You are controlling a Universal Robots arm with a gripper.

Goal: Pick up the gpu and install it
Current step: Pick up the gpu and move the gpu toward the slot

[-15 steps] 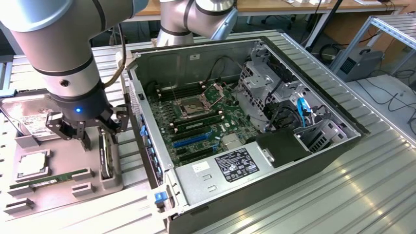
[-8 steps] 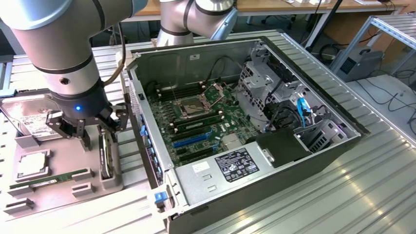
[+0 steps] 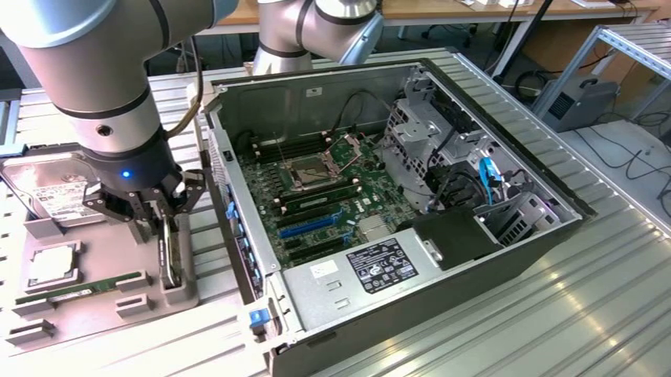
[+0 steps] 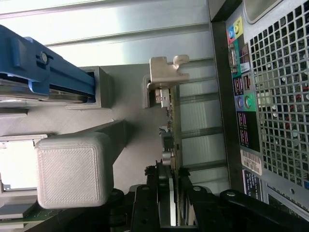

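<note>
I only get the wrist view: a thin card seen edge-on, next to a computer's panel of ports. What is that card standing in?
Observer: In the exterior view the gpu stands on edge in a slot of a grey holder tray, with the pincer at its upper edge.
Operator: Is the computer closed up?
Observer: No. The computer case lies on its side with the cover off, so the green motherboard shows.
Operator: What do you see on that board?
Observer: Several long slots side by side, one of them a blue slot.
</note>
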